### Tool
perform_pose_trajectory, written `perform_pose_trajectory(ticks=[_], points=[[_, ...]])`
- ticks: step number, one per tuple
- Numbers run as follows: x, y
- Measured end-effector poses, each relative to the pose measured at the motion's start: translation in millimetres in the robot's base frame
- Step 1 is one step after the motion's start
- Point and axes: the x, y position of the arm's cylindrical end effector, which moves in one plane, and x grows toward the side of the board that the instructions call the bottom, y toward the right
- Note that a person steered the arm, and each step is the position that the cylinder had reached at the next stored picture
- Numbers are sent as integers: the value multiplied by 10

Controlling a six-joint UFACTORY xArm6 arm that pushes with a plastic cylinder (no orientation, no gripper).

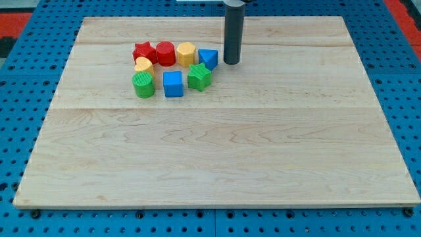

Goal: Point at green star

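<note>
You had the wooden board (217, 158) filling most of the frame, resting on a blue pegboard surface (26, 99), with all the blocks gathered in the upper left-centre part of the board.

Your rod carried no jaws and held nothing; my tip (231, 63) was down at the board, just right of the blue triangular block (208, 58) and apart from it by a narrow gap.

The green star (199, 77) sat at the right end of the cluster's lower row, down and to the left of my tip, near it but not touching. It lay just below the blue triangular block.

In the upper row, from frame left to right, you had the red star (144, 52), the red cylinder (165, 53), the yellow hexagonal block (186, 53) and then the blue triangular block, packed close side by side.

Below them the small yellow block (144, 65) sat just above the green cylinder (143, 85), and the blue cube (173, 83) stood between the green cylinder and the green star.
</note>
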Motion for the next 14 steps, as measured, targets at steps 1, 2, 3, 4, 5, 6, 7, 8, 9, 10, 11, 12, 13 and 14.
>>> perform_pose_trajectory(ticks=[1,2,3,4,5,6,7,8,9,10,11,12,13,14], points=[[-4,-301],[-4,-446],[-4,-442],[-17,-326],[-134,-299],[-303,305],[58,900],[456,1051],[550,973],[651,791],[880,737],[1095,737],[1179,778],[1290,621]])
